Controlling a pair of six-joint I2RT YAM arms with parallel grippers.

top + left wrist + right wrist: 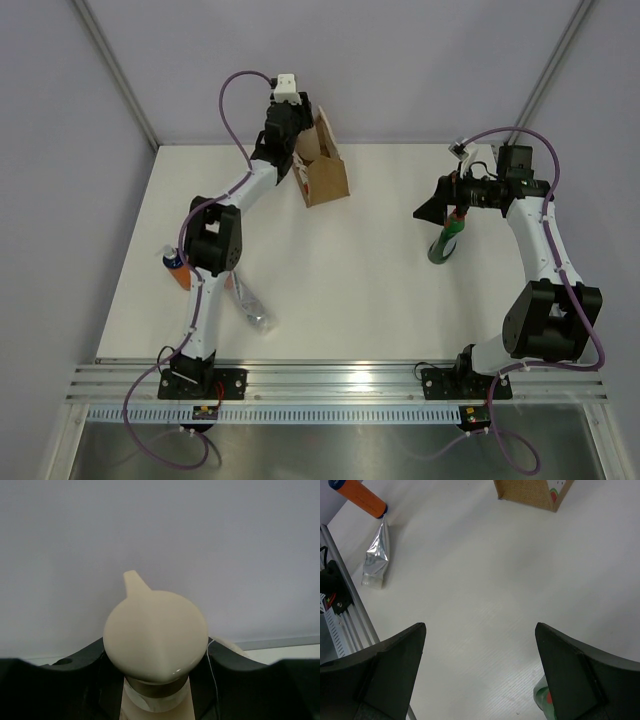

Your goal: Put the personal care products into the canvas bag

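My left gripper [156, 682] is shut on the beige pump bottle [155, 635], whose rounded pump head fills the left wrist view. In the top view this gripper [297, 140] is at the left side of the canvas bag [327, 172], by its open top; the bottle's body shows there. My right gripper [428, 210] is open and empty, just left of the red top of the dark green bottle [444, 243]. That bottle peeks in beside my right finger [542, 698]. The orange bottle [177, 268] and the silvery tube [256, 311] lie at the near left.
The right wrist view shows the orange bottle [362, 495], the silvery tube [375, 562] and the bag's lower corner [530, 491] across white table. The metal rail [340, 385] runs along the near edge. Grey walls close the back and sides.
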